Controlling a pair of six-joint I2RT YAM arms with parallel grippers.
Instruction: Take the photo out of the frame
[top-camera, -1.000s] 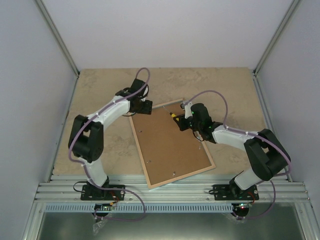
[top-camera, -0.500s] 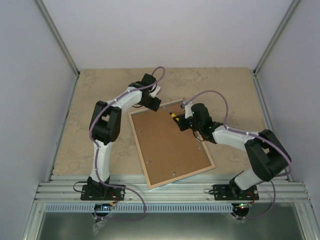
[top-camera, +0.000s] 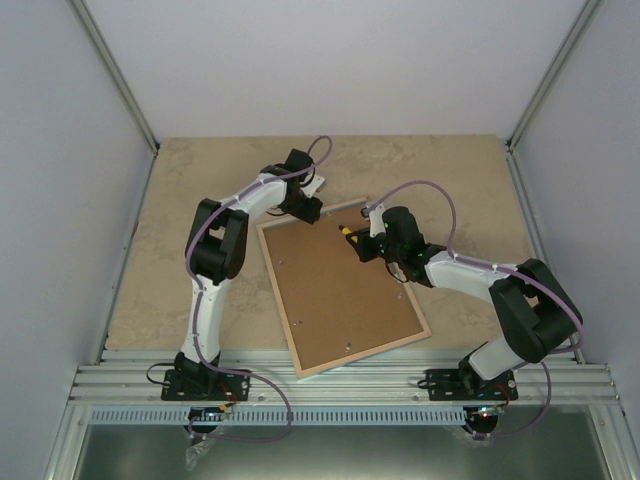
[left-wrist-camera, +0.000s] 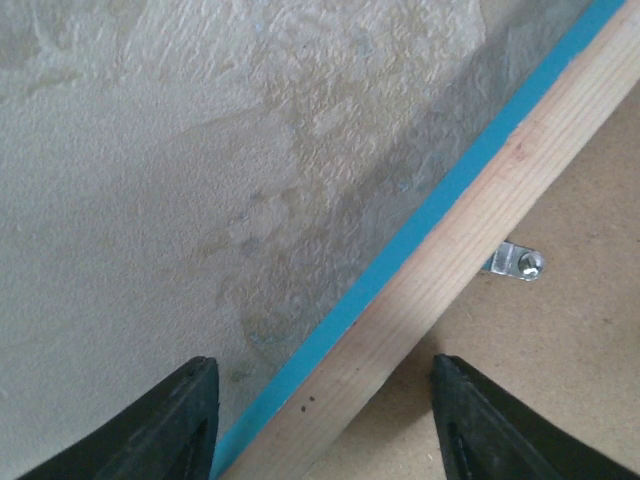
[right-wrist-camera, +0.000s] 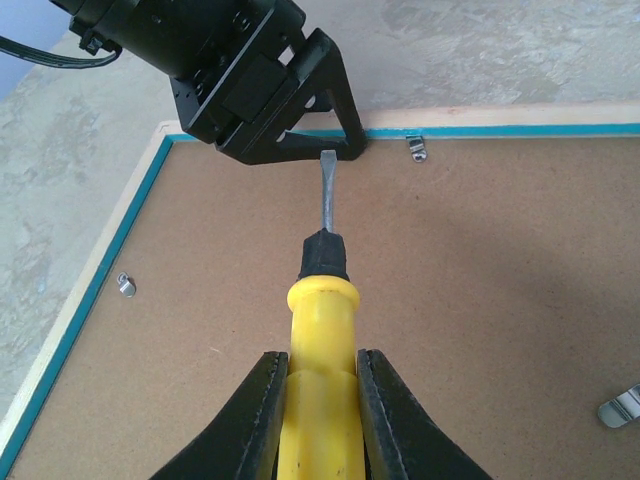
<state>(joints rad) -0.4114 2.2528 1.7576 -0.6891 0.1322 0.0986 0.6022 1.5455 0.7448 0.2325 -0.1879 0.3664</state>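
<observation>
Frame (top-camera: 340, 290): face down on the counter (top-camera: 200, 170), brown fibreboard back up, lying skewed.
Left gripper (left-wrist-camera: 320, 365): at the frame's far side, near the middle, jaws apart and astride the wood rim, with one finger over the counter and one over the backing.
Right gripper (right-wrist-camera: 320, 358): clamped on a yellow-handled screwdriver (right-wrist-camera: 322, 320), blade tip right by the left gripper.
Turn clip (left-wrist-camera: 520, 262): on the backing, just inside the far rim.

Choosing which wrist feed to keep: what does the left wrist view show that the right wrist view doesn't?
Left wrist only: the left hand open, its fingers astride the frame's wood rim. Right wrist only: the right hand gripping a yellow screwdriver, blade aimed at the far rim. Both: turquoise border, brown back, a metal clip.
</observation>
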